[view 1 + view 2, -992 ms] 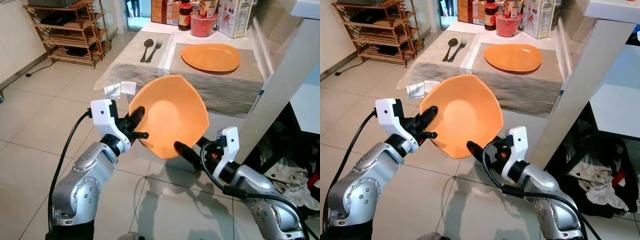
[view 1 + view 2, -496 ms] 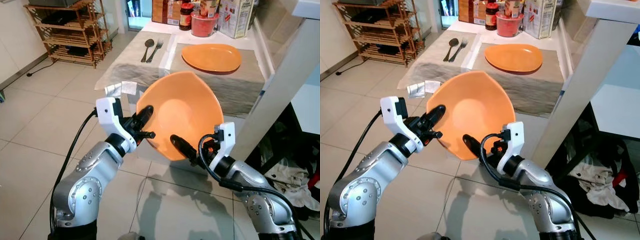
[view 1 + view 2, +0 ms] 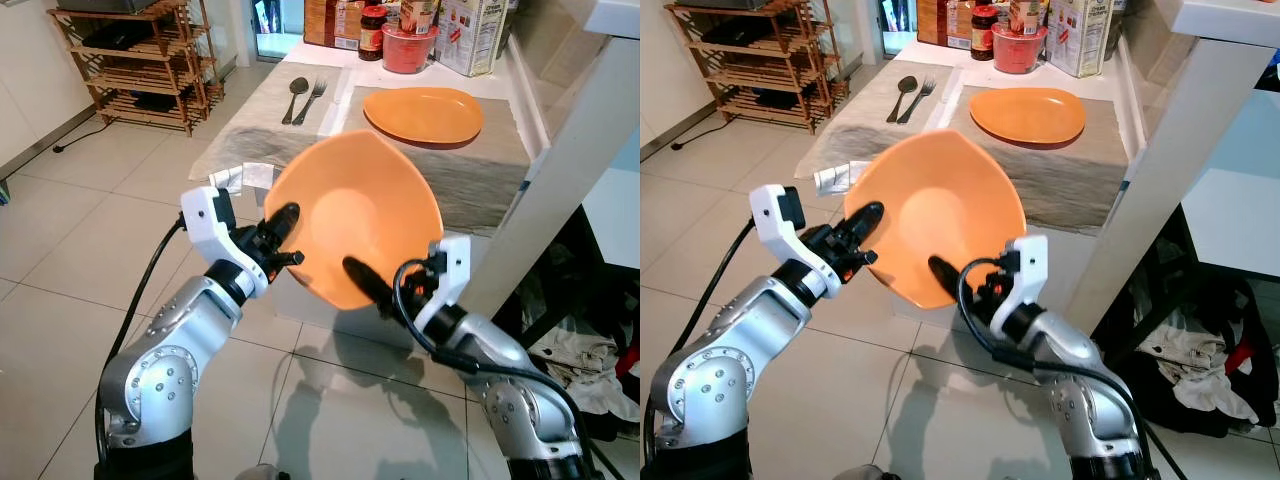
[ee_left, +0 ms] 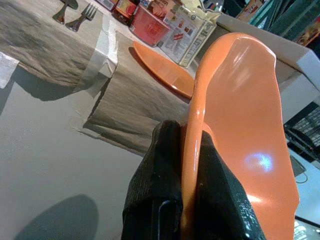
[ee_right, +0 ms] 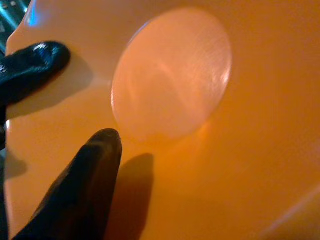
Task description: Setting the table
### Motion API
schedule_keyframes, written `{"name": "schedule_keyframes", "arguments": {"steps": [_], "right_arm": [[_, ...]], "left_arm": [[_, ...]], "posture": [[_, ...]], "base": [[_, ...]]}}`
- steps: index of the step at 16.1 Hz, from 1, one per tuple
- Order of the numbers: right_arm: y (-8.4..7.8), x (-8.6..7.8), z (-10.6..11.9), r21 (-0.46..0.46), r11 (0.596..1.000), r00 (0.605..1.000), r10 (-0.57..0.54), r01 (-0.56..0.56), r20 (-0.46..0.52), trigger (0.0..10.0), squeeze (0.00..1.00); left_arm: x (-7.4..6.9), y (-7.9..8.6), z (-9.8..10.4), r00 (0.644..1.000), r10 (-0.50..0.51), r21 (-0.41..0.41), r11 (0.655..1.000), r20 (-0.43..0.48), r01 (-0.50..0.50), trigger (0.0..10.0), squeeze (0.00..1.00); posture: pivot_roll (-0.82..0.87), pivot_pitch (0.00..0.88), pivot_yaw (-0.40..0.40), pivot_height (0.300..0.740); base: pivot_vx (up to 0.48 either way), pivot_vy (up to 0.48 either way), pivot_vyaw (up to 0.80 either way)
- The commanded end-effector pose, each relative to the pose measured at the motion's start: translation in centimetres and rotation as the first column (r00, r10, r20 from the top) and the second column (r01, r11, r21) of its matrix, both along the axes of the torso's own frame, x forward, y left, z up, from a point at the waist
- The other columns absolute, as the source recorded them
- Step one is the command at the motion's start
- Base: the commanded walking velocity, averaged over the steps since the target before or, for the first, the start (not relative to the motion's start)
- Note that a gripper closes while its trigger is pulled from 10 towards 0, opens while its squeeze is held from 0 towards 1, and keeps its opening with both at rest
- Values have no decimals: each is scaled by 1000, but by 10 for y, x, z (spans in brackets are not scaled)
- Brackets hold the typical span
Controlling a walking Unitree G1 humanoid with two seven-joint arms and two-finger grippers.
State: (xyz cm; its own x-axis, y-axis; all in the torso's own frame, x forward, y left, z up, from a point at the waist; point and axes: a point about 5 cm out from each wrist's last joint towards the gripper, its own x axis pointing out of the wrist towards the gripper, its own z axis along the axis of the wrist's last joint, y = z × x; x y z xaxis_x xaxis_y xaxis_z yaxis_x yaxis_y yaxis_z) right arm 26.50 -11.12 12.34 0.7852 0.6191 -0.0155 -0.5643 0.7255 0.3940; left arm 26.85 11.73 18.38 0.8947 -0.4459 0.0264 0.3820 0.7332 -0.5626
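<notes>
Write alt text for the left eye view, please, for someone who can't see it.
A robot holds up a tilted orange bowl between its two arms, the left gripper clamped on the rim and the right gripper at its lower edge. Behind it, a table carries grey placemats, an orange plate, a spoon and a fork.

Orange bowl (image 3: 355, 215), glossy, squarish with rounded corners, tilted with its hollow toward the camera, held in the air before the worktop (image 3: 300, 110). Pinched at its left rim by the left claw (image 3: 283, 228); right claw (image 3: 362, 284) at its lower rim, one finger inside. Further back on the worktop: orange plate (image 3: 423, 114) flat on a grey mat (image 3: 440, 170); spoon (image 3: 293, 97) and fork (image 3: 311, 99) side by side on the left mat.
</notes>
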Motion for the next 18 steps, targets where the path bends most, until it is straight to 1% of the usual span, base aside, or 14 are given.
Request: {"name": "schedule_keyframes", "arguments": {"steps": [1,3,4,5,8,12,18], "right_arm": [[-12,3,-10,-45,996,996,-81,79,-40,0,0],[-13,4,-11,-57,993,994,-105,103,-35,0,0],[-12,4,-11,-55,993,994,-107,105,-30,0,0],[-12,4,-11,-57,992,993,-117,115,-27,0,0],[-12,4,-12,-60,991,992,-125,124,-22,0,0],[-12,2,-13,-67,990,992,-126,125,-13,0,0],[-13,2,-13,-66,990,992,-129,128,-12,0,0]], "left_arm": [[-1,-3,15,998,-31,-38,999,61,33,0,0],[0,-2,14,998,-30,-31,999,56,32,0,0],[0,-2,13,998,-32,-12,999,56,33,0,0],[1,-1,10,998,-33,30,999,57,31,0,0],[2,0,8,998,-32,48,998,50,30,0,0],[3,1,3,998,-34,109,994,50,28,0,0],[6,2,2,998,-22,138,990,58,14,0,0]], "posture": [[-37,0,25,740],[-36,0,24,740],[-36,0,24,740],[-36,0,24,740],[-39,0,27,740],[-41,0,27,740],[-41,0,28,740]], "base": [[0,0,0],[0,0,0],[0,0,0],[0,0,0],[0,0,0],[0,0,0],[0,0,0]]}}
